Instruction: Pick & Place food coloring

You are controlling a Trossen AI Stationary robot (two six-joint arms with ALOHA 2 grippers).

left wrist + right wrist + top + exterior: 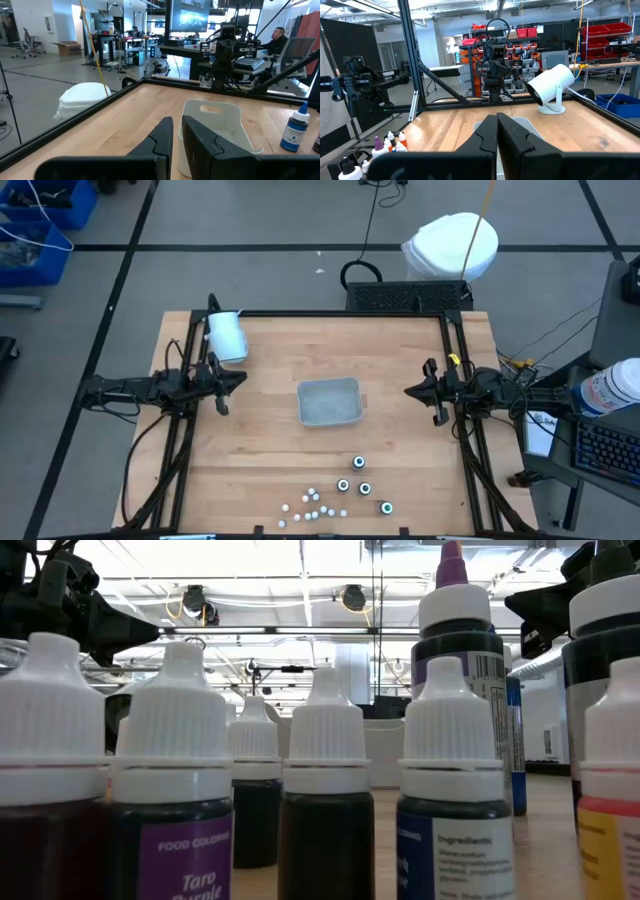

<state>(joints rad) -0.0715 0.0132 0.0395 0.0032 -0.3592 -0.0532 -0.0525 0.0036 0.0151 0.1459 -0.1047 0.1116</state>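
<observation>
The food coloring bottles stand in a loose cluster (pixel 340 495) near the table's front edge: a few dark round ones and several tiny white-capped ones. They fill the low view (pixel 325 790) and also show in the right wrist view (pixel 390 142). One blue bottle (pixel 295 130) shows in the left wrist view. A pale grey tray (pixel 329 402) rests at the table's middle. My left gripper (pixel 232 380) (pixel 177 120) hovers level at the left side, all but shut, a thin slit between its fingers. My right gripper (pixel 418 390) (pixel 497 117) hovers at the right side, shut. Both point at the tray and hold nothing.
A white cylinder on a foot (pixel 226 335) (pixel 551 85) stands at the table's far left. Black frame rails (pixel 165 450) run along both sides. A black box (pixel 408 295) sits at the far edge. A person (pixel 277 37) sits beyond the table's right side.
</observation>
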